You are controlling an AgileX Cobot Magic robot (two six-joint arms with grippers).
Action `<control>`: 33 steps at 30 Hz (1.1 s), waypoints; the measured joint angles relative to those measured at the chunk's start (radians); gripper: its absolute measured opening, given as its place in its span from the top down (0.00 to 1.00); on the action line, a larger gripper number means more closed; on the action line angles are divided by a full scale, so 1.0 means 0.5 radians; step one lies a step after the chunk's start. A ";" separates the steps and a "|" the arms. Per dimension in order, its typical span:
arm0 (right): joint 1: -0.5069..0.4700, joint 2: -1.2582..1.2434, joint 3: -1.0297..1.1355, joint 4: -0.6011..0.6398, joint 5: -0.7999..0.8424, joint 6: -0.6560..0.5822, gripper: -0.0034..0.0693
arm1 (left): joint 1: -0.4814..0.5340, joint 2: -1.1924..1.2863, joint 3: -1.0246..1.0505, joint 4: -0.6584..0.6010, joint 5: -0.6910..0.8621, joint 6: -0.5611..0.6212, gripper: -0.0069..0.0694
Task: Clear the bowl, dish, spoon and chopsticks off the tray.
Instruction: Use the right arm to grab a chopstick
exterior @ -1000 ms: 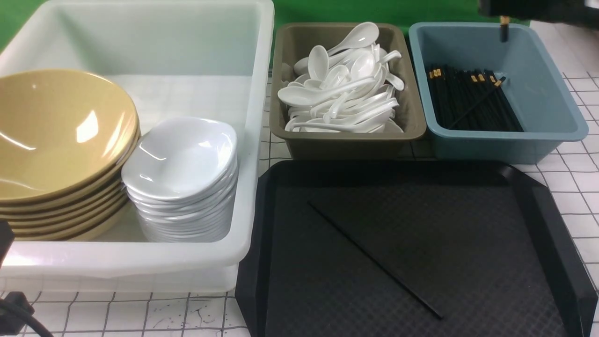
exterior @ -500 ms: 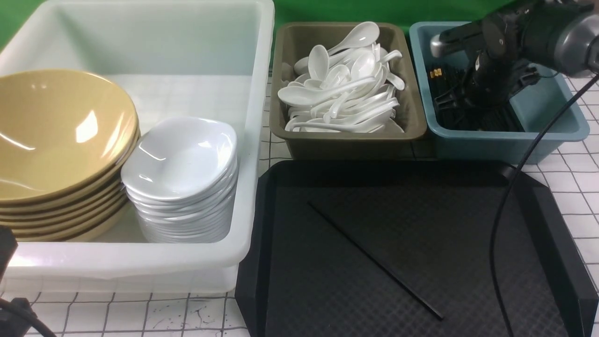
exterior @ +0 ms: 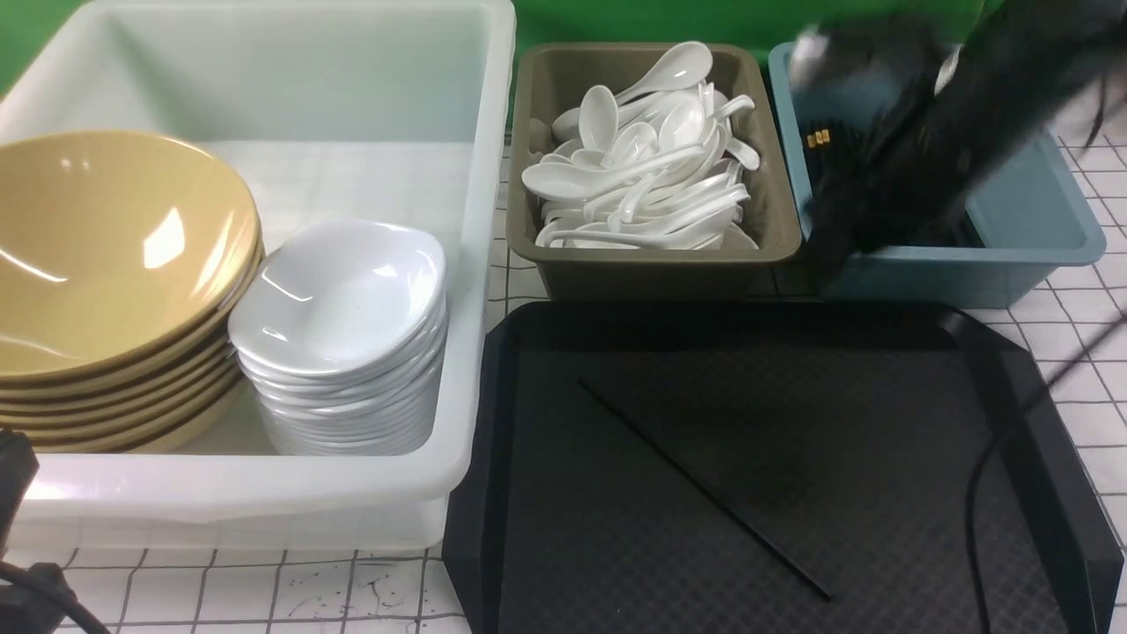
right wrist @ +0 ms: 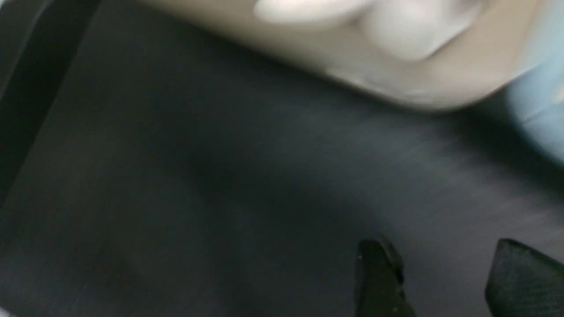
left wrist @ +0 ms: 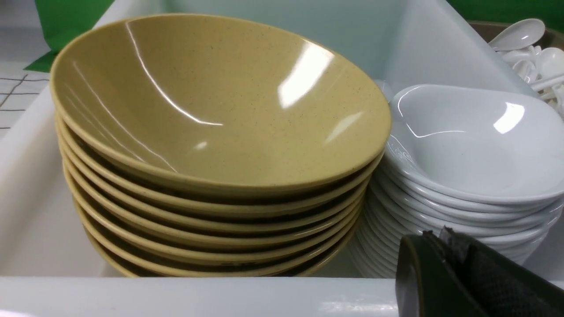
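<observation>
Eyeing the lone chopstick (exterior: 704, 489) lying diagonally on the tray (exterior: 880, 414), I have my right tool (right wrist: 440, 273) spread and empty, and my left tool (left wrist: 462, 273) closed. Thin, flat, black on black, that stick could roll or skid away from a misjudged pinch.
</observation>
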 joint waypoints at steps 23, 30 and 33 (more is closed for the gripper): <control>0.663 0.004 0.823 -0.516 -0.594 0.322 0.85 | 0.000 0.000 0.000 -0.006 -0.004 0.000 0.92; 0.614 -0.428 0.700 -0.622 -0.561 0.268 0.86 | 0.000 0.000 0.000 -0.006 -0.029 0.000 0.92; 0.509 -0.587 0.537 -0.729 -0.642 0.269 0.86 | 0.000 0.000 0.000 -0.006 -0.060 0.000 0.92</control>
